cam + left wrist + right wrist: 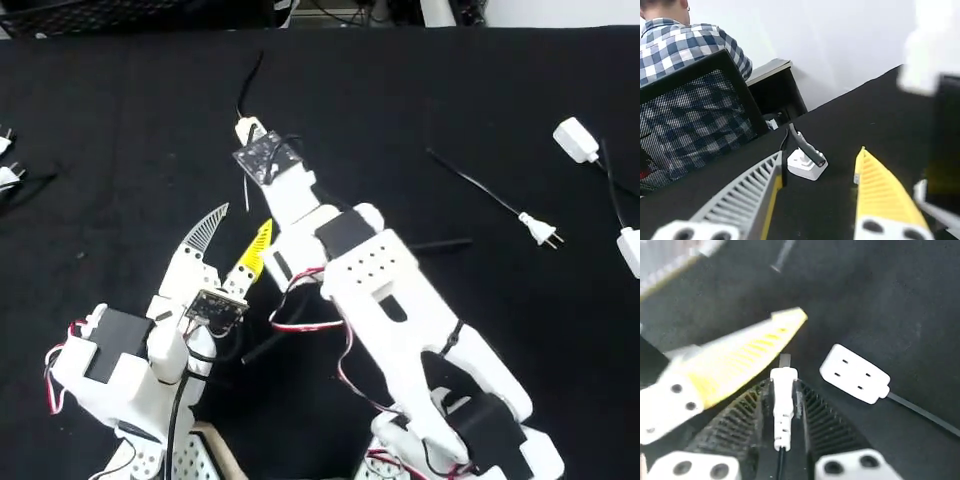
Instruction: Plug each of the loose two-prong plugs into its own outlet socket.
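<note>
Where the left gripper [246,215] hangs: close beside the right gripper's plug and a little short of the outlet socket [855,374]. Its grey and yellow fingers are partly open with nothing between them.
Right gripper [782,385]: out at the outlet socket, with its dark fingers clamped tight on the white plug [782,400].
Grip: the fingers pinch the white plug by the sides of its body, and the cable trails back between them. The prong end pokes bare beyond the tips, probably so the prongs can enter the slots without the fingers fouling the socket.
Plug against socket: the white plug is just beside the outlet socket and not touching it. Its prongs point past the socket's edge, not at the slots.
Socket face: the slot pairs are in plain sight, so a sideways shift and a tilt look needed before any push.
Socket cable: runs away from the outlet socket over the black table [120,100].
Second loose plug [540,230]: well apart from the outlet socket, lying free on its black cable with no gripper near it.
Spare socket [575,138]: farther still from the outlet socket, near the table's edge, with nothing plugged in.
</note>
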Controlling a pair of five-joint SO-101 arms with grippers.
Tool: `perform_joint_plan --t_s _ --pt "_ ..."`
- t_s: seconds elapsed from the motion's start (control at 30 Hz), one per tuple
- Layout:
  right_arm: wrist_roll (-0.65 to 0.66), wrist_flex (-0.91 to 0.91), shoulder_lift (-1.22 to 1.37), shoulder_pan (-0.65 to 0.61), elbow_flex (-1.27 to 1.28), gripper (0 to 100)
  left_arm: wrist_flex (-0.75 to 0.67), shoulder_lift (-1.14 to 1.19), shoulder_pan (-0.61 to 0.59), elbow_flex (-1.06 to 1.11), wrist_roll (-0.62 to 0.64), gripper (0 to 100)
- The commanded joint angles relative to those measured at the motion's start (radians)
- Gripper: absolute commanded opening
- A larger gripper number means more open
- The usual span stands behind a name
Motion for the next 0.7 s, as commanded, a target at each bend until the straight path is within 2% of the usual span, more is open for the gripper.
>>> perform_joint_plan --t_s 0.0,0.17,0.3,0.43,0.67 --pt "-0.020 -0.006 0.005 -0.006 -0.047 1.2 0.000 0.002 0.007 0.019 -0.003 24" --pt "-0.069 -0.015 -0.001 0.138 -0.045 1.2 0.000 0.002 0.002 0.016 -0.003 24" --pt "-0.028 -0.044 -0.001 0.216 -0.091 1.2 0.000 0.002 0.005 0.016 -0.003 24" --pt "-0.018 -0.046 -0.001 0.212 -0.151 1.2 0.000 0.002 0.008 0.019 -0.003 24" --pt "-0.017 -0.044 0.001 0.094 -0.242 1.2 0.000 0.002 0.042 0.021 -0.005 24"
